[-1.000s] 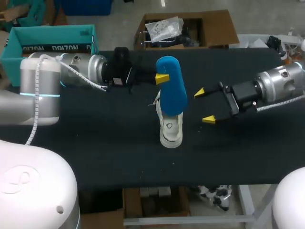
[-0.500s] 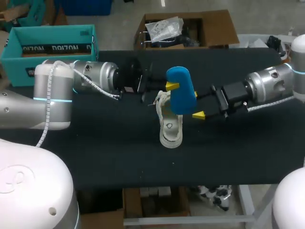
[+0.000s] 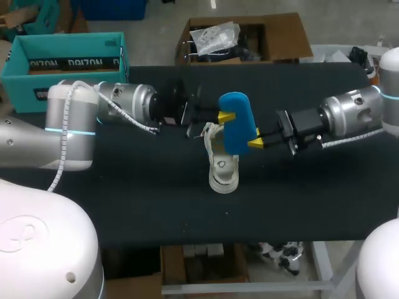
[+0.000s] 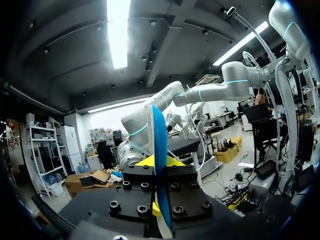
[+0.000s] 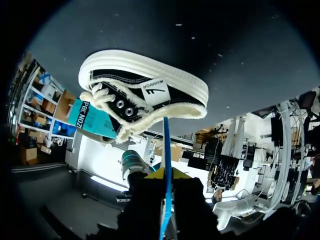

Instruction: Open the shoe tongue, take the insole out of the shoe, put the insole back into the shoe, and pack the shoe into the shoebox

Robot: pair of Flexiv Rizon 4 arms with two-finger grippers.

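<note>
Left gripper (image 3: 221, 116) is pinching the blue insole (image 3: 237, 124) on the edge facing the left arm, its yellow-tipped fingers closed onto the foam from both faces. The right gripper (image 3: 255, 143) is gripping the opposite edge of the same insole, a little lower down, its fingers likewise pressed together on it. Between the two, the insole is hanging in the air just above the black canvas sneaker (image 3: 222, 163), standing roughly upright with its rounded end highest and its lower end hiding part of the sneaker's opening. The sneaker is lying on the black table (image 3: 124, 199) directly beneath the insole, between the two arms, its heel pointing toward the table's near edge. In the left wrist view the insole (image 4: 159, 145) is showing edge-on as a thin blue strip running up from between that gripper's (image 4: 160, 162) fingers. In the right wrist view the insole (image 5: 166, 150) is again appearing edge-on, rising from the right gripper (image 5: 166, 174) toward the sneaker (image 5: 145, 95), whose laces and eyelets are facing the camera. The open teal shoebox (image 3: 62, 59) is sitting well apart from the sneaker, off on the left arm's side.
</note>
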